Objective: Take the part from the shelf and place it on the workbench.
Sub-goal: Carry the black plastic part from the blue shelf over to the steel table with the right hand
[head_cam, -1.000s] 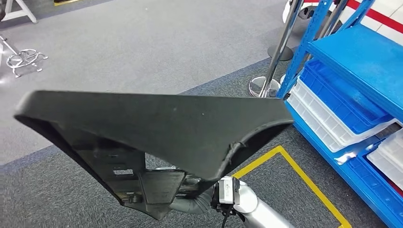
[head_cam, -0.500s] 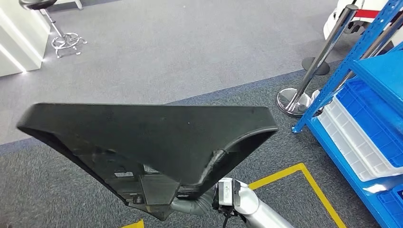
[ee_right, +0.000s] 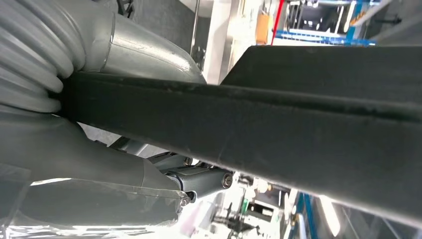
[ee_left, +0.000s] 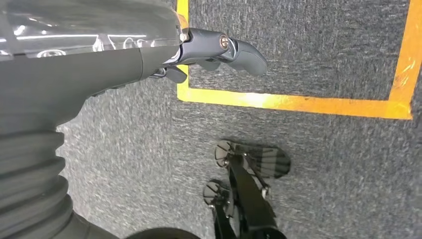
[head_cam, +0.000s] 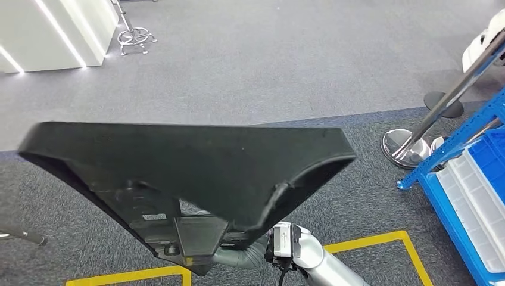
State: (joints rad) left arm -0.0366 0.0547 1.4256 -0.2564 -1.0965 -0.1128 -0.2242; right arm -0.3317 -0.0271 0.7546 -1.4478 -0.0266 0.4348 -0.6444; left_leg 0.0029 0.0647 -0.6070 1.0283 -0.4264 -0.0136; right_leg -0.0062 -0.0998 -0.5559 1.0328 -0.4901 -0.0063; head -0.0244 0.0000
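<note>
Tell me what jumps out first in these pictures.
A big black triangular part spans the middle of the head view, gripped by the right hand from below. At the right edge stands a blue shelf with a chrome stanchion beside it, and yellow floor tape crosses the grey carpet.

Black part [head_cam: 196, 167] showing matte, grey right hand [ee_right: 99, 164] gripping it; grey left hand [ee_left: 99, 59] hanging over dark speckled carpet [ee_left: 323, 164] carrying yellow tape lines [ee_left: 298, 102]; blue shelf [head_cam: 458, 202].
</note>
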